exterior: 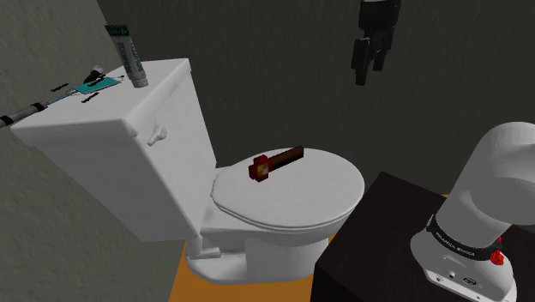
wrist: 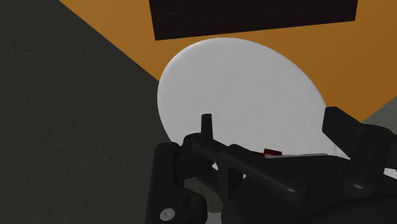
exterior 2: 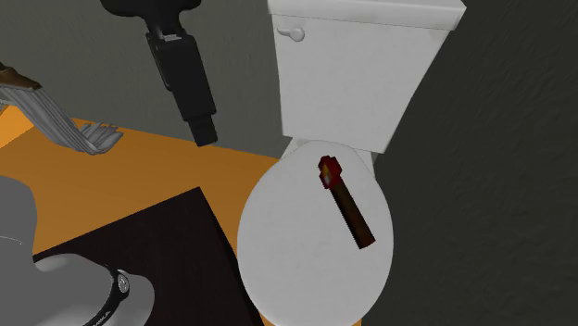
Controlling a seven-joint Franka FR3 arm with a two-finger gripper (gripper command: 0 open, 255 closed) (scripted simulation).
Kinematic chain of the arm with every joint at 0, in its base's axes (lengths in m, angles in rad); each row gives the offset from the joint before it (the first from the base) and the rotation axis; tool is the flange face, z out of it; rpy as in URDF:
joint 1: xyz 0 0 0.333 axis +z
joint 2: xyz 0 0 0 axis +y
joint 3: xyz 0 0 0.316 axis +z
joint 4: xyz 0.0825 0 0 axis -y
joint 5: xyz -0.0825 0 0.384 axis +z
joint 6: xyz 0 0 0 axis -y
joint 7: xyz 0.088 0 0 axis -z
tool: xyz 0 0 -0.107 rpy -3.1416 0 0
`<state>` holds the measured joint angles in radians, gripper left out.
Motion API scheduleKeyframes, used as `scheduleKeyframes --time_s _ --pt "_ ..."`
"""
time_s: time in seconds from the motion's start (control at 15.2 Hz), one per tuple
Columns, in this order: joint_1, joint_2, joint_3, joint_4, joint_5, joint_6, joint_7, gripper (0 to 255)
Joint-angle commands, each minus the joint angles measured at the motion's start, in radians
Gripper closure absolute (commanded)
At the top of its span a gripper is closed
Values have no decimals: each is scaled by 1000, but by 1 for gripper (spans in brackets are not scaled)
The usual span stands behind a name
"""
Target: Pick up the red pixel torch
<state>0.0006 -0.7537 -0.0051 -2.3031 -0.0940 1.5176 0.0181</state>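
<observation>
The upright tube on the toilet tank has a dark label with pale marks too small to read. The black band around the arm's base has white lettering that is also illegible. Slim brush-like items lie beside the tube, and 1 of them juts past the tank's left edge in the shoulder view.

The red pixel torch lies flat on the closed white toilet lid. Its blocky red head points toward the tank, and its brown shaft runs toward the lid's far rim, with the tail end just beside that edge. A wide stretch of white lid spreads on the torch's near side.

The claw hangs high at the shoulder view's upper right, pointing down and well apart from the torch. Its 2 fingers stand apart, gripping nothing, and there is open air between it and the lid.

The dark stand sits just beside the bowl at the near right. Orange floor shows at the toilet's foot.
</observation>
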Motion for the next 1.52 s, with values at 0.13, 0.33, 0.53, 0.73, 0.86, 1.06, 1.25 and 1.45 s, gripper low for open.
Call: scheduleKeyframes --time_s 0.13,0.33,0.53,0.73,0.86,1.06,1.25,1.45 --pt "12 26 -43 -33 -18 64 -82 0" --pt "32 79 -106 -69 -41 162 -204 0" --pt "52 151 -167 -90 -55 260 -327 0" --pt "76 238 -225 -94 -58 355 -451 0" --pt "93 303 -261 -89 -52 416 -536 0" --pt "122 411 -311 -69 -28 502 -667 0" --pt "150 528 -351 -35 15 579 -806 0" --pt "174 651 -379 10 76 642 -951 0"
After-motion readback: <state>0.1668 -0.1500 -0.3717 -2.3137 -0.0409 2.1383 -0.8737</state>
